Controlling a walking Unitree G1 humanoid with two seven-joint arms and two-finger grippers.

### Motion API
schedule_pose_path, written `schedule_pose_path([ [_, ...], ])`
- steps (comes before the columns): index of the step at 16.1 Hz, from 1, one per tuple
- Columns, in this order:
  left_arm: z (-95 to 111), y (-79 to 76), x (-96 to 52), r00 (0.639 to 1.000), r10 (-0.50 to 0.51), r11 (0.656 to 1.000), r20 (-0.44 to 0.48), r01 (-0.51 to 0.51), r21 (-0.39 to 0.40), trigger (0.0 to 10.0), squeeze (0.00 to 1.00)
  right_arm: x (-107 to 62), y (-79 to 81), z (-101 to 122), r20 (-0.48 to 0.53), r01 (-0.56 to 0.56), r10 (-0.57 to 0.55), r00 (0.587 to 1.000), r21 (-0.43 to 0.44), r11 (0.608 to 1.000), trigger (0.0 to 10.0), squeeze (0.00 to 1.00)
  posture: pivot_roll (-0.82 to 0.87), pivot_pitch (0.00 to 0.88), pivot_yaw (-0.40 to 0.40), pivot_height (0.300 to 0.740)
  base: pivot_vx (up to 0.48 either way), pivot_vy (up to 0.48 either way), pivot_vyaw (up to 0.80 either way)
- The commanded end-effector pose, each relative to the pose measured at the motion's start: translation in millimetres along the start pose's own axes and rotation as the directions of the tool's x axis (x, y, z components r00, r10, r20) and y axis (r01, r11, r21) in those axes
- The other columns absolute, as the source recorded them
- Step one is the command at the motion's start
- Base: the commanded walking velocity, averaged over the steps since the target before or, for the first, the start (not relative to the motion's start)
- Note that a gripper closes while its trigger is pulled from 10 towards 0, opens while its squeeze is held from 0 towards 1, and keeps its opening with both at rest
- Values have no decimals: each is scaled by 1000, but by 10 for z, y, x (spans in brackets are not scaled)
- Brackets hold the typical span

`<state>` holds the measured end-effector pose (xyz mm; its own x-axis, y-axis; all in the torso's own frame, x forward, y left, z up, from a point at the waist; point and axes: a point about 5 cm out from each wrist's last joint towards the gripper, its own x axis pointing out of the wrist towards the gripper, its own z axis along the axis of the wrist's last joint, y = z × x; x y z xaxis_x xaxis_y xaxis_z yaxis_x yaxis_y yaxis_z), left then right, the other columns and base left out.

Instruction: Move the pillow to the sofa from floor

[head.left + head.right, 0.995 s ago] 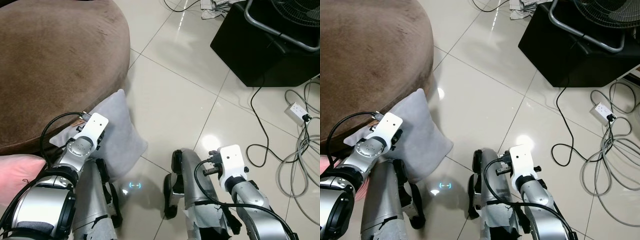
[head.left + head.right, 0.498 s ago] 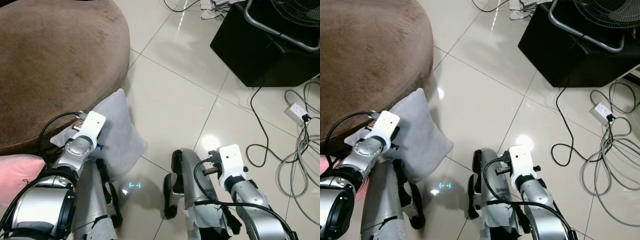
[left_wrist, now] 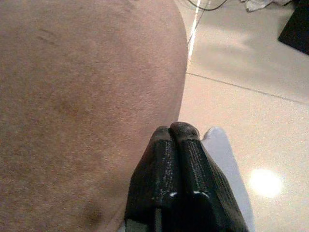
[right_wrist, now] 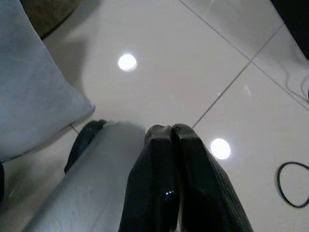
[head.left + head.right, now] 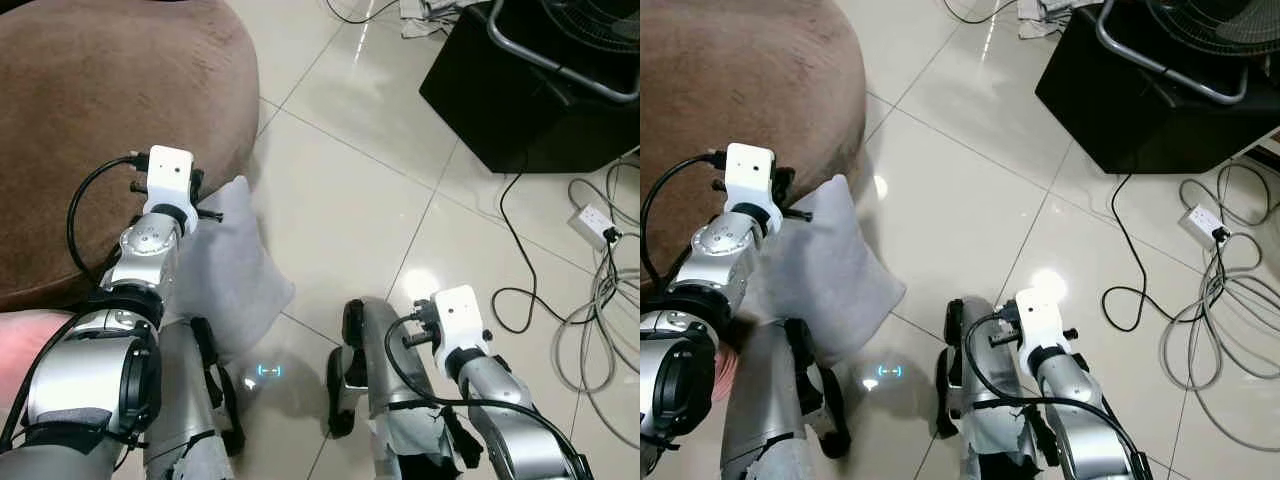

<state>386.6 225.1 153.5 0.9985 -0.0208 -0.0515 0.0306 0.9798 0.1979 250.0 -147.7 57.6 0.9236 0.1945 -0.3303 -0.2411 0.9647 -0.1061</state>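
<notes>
Grey pillow [image 5: 228,262] leans against the brown sofa [image 5: 100,120] (both end effectors pressed together, empty), cables [image 5: 590,290] nearby.

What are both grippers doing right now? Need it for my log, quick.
Left gripper: shut, holding nothing, above the grey pillow beside the brown sofa.
Right gripper: shut, holding nothing, over the floor.

The pillow [image 5: 228,268] is soft and light grey. It stands tilted on the shiny tile floor [image 5: 350,200], leaning against the big brown sofa [image 5: 100,120]. One corner points up toward 12 o'clock. The sofa is at 10 o'clock from it.
</notes>
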Motion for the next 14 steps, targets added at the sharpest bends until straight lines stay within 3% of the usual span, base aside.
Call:
schedule_pose_path([
  [1, -61, -48, -22, 999, -32, 999, -4, 32, -24, 0, 0, -20, -26, -111, -38, 12, -12, 999, 9, 1000, 10000, 0, -202, 338, -145, 560, 0, 0, 0],
  [3, -158, -146, -47, 996, -85, 995, -40, 87, 41, 0, 0, 0, -12, -96, -35, 8, -8, 999, 10, 1000, 10000, 0, -194, 340, -143, 560, 0, 0, 0],
  [4, -243, -159, -72, 993, -84, 994, -80, 89, 58, 10000, 0, 7, -4, -98, -35, 5, -5, 999, 10, 1000, 10000, 0, -195, 340, -146, 560, 0, 0, 0],
  [5, -328, -156, -105, 989, -89, 994, -114, 96, 60, 10000, 0, 13, 1, -96, -33, 3, -2, 999, 9, 1000, 10000, 0, -197, 343, -146, 560, 0, 0, 0],
  [6, -423, -103, -144, 985, -55, 994, -165, 69, 85, 10000, 1000, 18, -3, -96, -33, 3, -3, 999, 9, 1000, 10000, 0, -199, 341, -147, 560, 0, 0, 0],
  [10, -663, -18, -260, 953, -40, 986, -299, 86, 140, 10000, 1000, 0, -25, -113, -34, 12, -11, 999, 7, 1000, 10000, 0, -209, 340, -151, 560, 0, 0, 0],
  [14, -747, 53, -316, 932, -35, 974, -360, 112, 196, 10000, 1000, -33, -38, -142, -42, 16, -16, 999, 7, 1000, 10000, 0, -211, 351, -151, 560, 0, 0, 0],
])
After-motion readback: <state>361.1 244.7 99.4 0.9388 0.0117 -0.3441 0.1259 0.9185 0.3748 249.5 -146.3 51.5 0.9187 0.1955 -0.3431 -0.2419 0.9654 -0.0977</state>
